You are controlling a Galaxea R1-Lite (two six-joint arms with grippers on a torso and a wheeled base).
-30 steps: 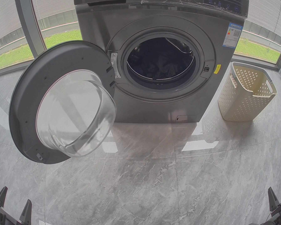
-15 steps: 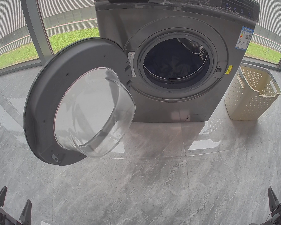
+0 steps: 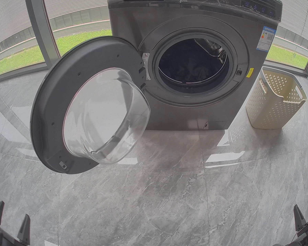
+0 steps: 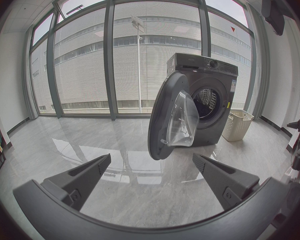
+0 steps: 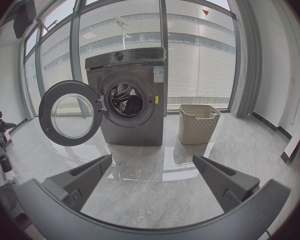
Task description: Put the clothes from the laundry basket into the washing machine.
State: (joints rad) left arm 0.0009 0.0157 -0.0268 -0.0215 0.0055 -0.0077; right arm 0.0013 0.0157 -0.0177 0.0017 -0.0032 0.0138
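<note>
Standing off from the washing machine (image 3: 181,115) at 12 o'clock, left gripper (image 4: 150,157) and right gripper (image 5: 151,157) are spread, empty. Dark clothes (image 5: 133,104) lie inside it; laundry basket (image 3: 263,110) at 2 o'clock looks empty. Loading seems done; next, swing the 10 o'clock door (image 3: 54,96) shut.

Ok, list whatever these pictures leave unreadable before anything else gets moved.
- Floor of the cream perforated plastic laundry basket: hidden by its own walls in head and right wrist views; leftover clothes cannot be ruled out.
- Dark clothes in the grey front-loading washing machine's drum: shadowed, count unclear.
- Machine's top: cut by head view's upper edge.
- Blue-edged label: print too small.
</note>
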